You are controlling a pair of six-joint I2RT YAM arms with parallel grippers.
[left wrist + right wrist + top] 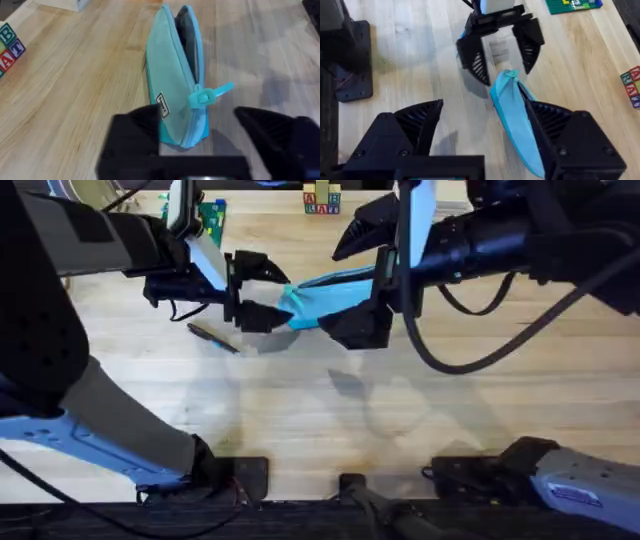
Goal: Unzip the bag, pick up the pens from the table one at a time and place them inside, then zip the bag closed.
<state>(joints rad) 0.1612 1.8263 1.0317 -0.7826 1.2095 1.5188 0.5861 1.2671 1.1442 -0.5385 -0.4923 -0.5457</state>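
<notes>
Wood table (330,420) with bag (330,292), pen (212,336)

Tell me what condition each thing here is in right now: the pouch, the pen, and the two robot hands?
bag: lying on the table, zip partly open, pull tab near the left hand.
pen: lying on the table beside the bag, not picked up.
left hand: open, straddling the bag's tip.
right hand: open, above the bag's other end.

- The bag (172,85) is light blue, with a little white tag.
- The table (300,420) is pale wood with thin lines.
- Both grippers are black.
</notes>
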